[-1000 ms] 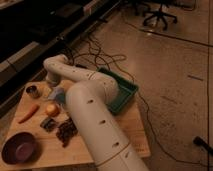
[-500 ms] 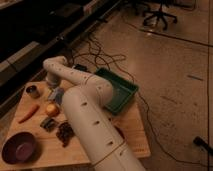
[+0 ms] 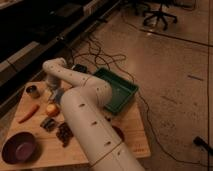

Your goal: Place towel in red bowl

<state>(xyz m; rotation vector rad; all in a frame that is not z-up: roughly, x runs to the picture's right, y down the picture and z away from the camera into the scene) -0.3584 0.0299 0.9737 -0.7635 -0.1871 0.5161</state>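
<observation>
In the camera view, a white robot arm (image 3: 90, 115) reaches across a light wooden tabletop (image 3: 132, 144) toward its far left. There the gripper (image 3: 52, 88) hangs right over the small pale blue-grey cloth towel (image 3: 58, 95). The towel lies on the wood just beyond the round yellow fruit (image 3: 52, 109) and right of the small metal can (image 3: 33, 91).

The step in hand looks like the pick. It would go best by coming down on the middle of the cloth, gathering a good fold, and lifting clear of the fruit and can before swinging away.

The wrist covers the tool, so I cannot tell whether it is spread or pinching. Only a dark reddish edge shows right of the arm, probably the round orange-red bowl (image 3: 118, 132). It should not be confused with the dark purple bowl (image 3: 19, 147) at near left.
</observation>
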